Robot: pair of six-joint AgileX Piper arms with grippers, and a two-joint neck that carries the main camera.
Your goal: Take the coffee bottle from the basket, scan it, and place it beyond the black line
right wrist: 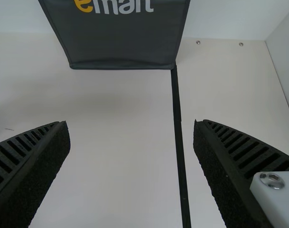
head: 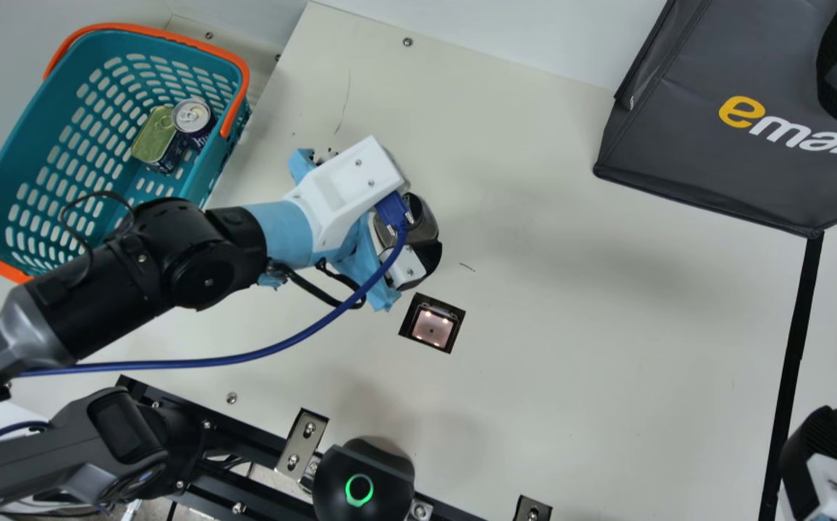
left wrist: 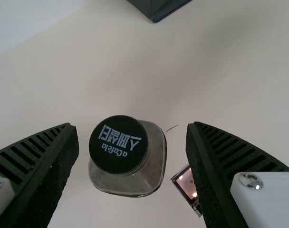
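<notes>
**Left gripper (head: 425,253) wide open at the coffee bottle (left wrist: 118,145)**

From here, I see the bottle on the table (head: 570,325), near the lit scanner (head: 432,328), well short of the black line (head: 794,347). In the left wrist view it shows between the spread fingers, touching neither. The right gripper (head: 823,463) is wide open too, holding nothing.

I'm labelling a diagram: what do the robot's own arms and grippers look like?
The left arm is black and grey, with light blue wrapping, a white wrist housing and a blue cable. The left gripper and right gripper have black ribbed fingers and white mounts with silvery screws.
</notes>
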